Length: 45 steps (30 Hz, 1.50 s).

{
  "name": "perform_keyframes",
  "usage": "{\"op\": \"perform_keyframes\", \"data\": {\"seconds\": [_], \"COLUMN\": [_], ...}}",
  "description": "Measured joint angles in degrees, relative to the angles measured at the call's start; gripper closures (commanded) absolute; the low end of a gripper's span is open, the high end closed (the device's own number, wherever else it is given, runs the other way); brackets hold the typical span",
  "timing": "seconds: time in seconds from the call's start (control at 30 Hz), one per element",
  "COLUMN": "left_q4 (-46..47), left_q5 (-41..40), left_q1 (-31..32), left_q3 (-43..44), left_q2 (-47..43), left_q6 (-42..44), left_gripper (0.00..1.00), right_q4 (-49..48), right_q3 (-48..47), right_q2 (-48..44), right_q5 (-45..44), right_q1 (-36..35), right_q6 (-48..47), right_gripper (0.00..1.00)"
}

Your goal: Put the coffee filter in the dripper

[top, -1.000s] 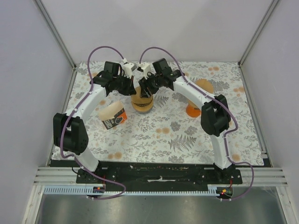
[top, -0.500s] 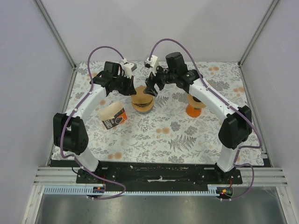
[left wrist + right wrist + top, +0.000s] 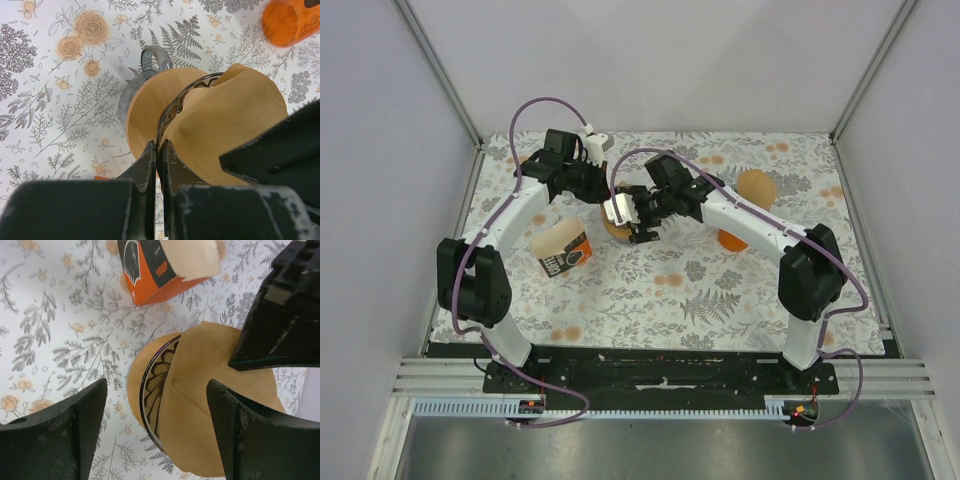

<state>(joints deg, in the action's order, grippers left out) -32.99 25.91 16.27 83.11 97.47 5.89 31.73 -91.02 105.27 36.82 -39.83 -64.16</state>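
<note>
Left gripper: pinched thin on the coffee filter's edge at the dripper's rim; likely steadying it
Right gripper: jaws wide; nothing held
Coffee filter: partly in the dripper's mouth; creased, edge standing proud
Relation: filter directly beneath the Right gripper, between its fingers; that arm looks better placed to press it in

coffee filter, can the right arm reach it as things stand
Probably yes: the open right pincer hangs just over the coffee filter, nothing between; the left pincer grips the filter's edge.
</note>
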Motion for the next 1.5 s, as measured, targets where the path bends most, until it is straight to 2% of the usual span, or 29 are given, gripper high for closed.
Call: {"op": "perform_keyframes", "data": {"seconds": [0.17,0.27,0.4,0.53,0.63,0.67,0.8,0.83,0.9,0.97,1.0,1.4,1.5], "left_q4": [-0.55,-1.46,-2.08,-4.37,-5.49,-5.77,-5.81,-5.81,-5.84,-6.05,-6.16,-7.30,-7.45], "left_q5": [0.00,0.02,0.26,0.76,1.14,1.33,1.29,1.25,1.18,1.20,1.18,1.20,1.14], "left_q1": [0.00,0.00,0.00,0.39,0.59,0.59,0.50,0.46,0.48,0.48,0.48,0.87,0.96], "left_q3": [0.57,1.38,1.73,1.75,1.81,1.86,1.92,1.92,1.92,1.90,1.90,1.90,1.90], "left_q2": [0.55,1.18,2.01,2.36,2.38,2.38,2.38,2.38,2.38,2.38,2.38,2.38,2.38], "left_q6": [0.00,0.00,0.00,0.02,0.02,0.00,0.02,0.02,0.00,0.02,0.02,0.04,0.04], "left_gripper": [0.92,0.88,0.76,0.68,0.66,0.67,0.73,0.74,0.75,0.75,0.76,0.77,0.78], "right_q4": [2.56,3.50,3.58,3.56,3.56,3.41,2.97,2.93,3.10,3.69,3.72,3.06,2.54], "right_q3": [-0.96,-0.96,-1.01,-1.07,-1.07,-1.07,-1.07,-1.07,-1.05,-1.01,-1.01,-2.62,-3.08], "right_q2": [2.62,3.32,3.85,4.04,4.09,4.13,4.22,4.26,4.28,4.35,4.35,6.10,6.62], "right_q5": [-4.94,-6.67,-8.31,-8.70,-8.68,-8.74,-8.83,-8.85,-8.85,-9.42,-9.73,-11.72,-12.55], "right_q1": [-0.42,-0.46,-0.52,-0.52,-0.81,-0.98,-1.31,-1.31,-1.31,-1.31,-1.25,-4.46,-5.42], "right_q6": [-3.65,-4.52,-4.92,-5.55,-6.95,-7.43,-9.35,-9.57,-9.60,-9.38,-9.44,-9.03,-8.68], "right_gripper": [0.41,0.53,0.64,0.72,0.85,0.87,0.80,0.76,0.61,0.53,0.52,0.55,0.65]}}
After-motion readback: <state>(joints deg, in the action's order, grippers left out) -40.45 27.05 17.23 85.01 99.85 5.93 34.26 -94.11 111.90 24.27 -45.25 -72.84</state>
